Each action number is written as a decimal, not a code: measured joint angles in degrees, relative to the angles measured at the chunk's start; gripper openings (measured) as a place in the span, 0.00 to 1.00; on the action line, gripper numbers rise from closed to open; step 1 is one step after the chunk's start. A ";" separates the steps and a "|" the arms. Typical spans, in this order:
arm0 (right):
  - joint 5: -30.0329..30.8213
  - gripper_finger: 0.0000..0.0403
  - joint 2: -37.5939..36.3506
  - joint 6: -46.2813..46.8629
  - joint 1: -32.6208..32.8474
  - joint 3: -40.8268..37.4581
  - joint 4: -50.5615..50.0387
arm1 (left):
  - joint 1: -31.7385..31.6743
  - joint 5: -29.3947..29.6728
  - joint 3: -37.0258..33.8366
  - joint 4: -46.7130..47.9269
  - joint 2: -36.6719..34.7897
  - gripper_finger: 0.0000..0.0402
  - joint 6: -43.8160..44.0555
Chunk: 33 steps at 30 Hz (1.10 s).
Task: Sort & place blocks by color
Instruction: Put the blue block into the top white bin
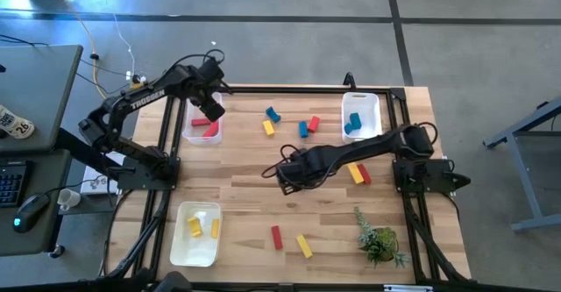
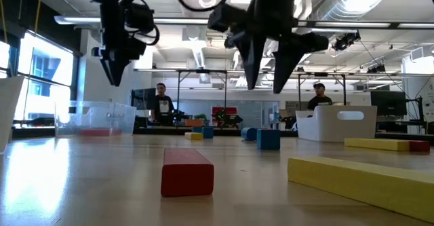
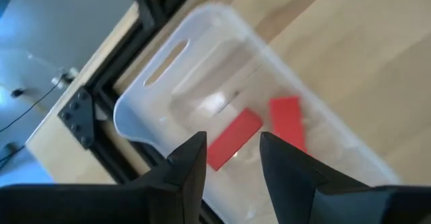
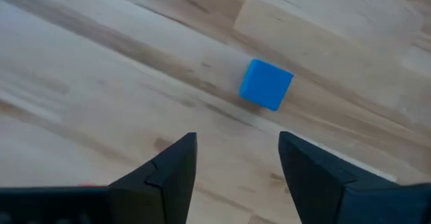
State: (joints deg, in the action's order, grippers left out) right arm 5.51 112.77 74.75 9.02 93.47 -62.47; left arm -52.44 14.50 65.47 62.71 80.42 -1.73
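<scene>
Blocks: small blue wooden cube (image 4: 267, 84) lies on bare table just ahead of your right gripper (image 4: 236, 158), fingers spread, empty, lined up for grab. Left gripper (image 3: 232, 160) parted, empty, above clear plastic bin (image 3: 158, 79) holding two red bars (image 3: 234, 138).

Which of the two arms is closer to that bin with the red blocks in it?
The left. Its gripper hangs open right over the bin with red blocks. The right gripper, also open, is mid-table, well away, over a blue cube.
</scene>
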 joint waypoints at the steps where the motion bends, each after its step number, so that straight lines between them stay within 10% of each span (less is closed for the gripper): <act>1: -0.02 0.50 0.64 0.01 -0.16 0.00 -0.11 | 0.10 -0.92 0.82 0.10 -0.23 0.31 0.01; 24: -3.25 0.49 11.57 -1.30 -4.97 -0.24 1.06 | 2.61 -5.46 2.83 -1.31 -3.15 0.31 -1.24; 33: -3.95 0.27 11.90 -1.89 -4.97 -0.26 1.10 | 2.61 -5.50 2.83 -3.05 -3.15 0.31 -1.51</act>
State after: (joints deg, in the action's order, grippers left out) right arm 1.56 124.66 72.86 4.05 93.21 -61.37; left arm -49.82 8.99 68.29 59.66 77.28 -3.24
